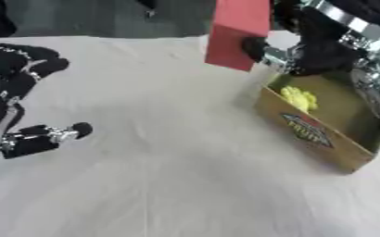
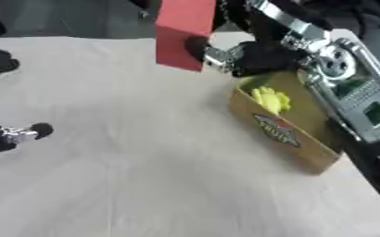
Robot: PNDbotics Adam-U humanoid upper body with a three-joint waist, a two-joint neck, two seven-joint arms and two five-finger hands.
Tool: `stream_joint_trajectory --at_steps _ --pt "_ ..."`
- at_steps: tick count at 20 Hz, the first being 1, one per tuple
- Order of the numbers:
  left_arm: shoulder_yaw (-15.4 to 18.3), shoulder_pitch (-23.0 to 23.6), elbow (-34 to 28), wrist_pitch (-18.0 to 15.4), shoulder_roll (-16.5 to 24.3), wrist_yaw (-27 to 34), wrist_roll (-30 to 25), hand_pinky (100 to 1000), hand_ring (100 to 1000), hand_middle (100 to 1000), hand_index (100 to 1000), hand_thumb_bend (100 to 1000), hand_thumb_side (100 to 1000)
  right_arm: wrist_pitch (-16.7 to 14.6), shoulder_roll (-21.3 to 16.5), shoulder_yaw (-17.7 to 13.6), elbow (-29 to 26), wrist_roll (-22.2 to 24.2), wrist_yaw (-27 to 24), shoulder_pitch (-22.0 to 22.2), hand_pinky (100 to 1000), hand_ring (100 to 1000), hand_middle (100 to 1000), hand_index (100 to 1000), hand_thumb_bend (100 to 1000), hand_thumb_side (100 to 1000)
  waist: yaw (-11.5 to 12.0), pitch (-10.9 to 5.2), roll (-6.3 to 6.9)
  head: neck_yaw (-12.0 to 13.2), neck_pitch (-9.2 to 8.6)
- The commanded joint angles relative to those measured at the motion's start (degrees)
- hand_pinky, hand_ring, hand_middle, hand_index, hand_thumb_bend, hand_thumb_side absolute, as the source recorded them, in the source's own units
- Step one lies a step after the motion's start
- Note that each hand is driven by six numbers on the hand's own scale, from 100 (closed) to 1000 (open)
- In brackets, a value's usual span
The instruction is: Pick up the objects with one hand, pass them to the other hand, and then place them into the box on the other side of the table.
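A red box-shaped object hangs in the air above the table, just left of the cardboard box. My right hand comes in from the upper right and is shut on the red object, thumb on its near face. The cardboard box stands at the right side of the table with a printed label on its long wall; a yellow object lies inside it. My left hand hovers at the left edge, fingers relaxed and holding nothing, thumb sticking out to the right.
The pale tabletop stretches between my left hand and the cardboard box. A dark floor lies beyond the table's far edge. My right forearm hangs over the box's far side.
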Motion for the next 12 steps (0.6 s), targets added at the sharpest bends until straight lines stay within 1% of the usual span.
stream_joint_trajectory --at_steps 1,7,12 --pt "2.57 0.52 -0.9 2.03 2.41 2.14 0.17 637 645 657 761 938 236 -0.5 -3.19 -2.87 0.15 -2.3 -0.58 0.94 995 702 471 622 100 311 0.03 -0.95 0.05 -1.61 0.2" --pt "5.72 3.01 -1.31 5.32 2.77 4.68 1.09 630 635 650 752 896 239 -1.05 -5.49 -6.12 1.25 -5.65 0.22 5.63 993 702 473 623 100 308 0.04 -0.79 -0.05 -3.26 0.07" --pt "7.82 4.31 -1.53 7.5 2.86 6.34 2.16 628 631 647 743 870 229 -1.13 -6.56 -8.14 3.01 -7.71 2.26 10.07 990 702 475 623 100 309 0.12 -0.66 0.02 -4.27 -0.28"
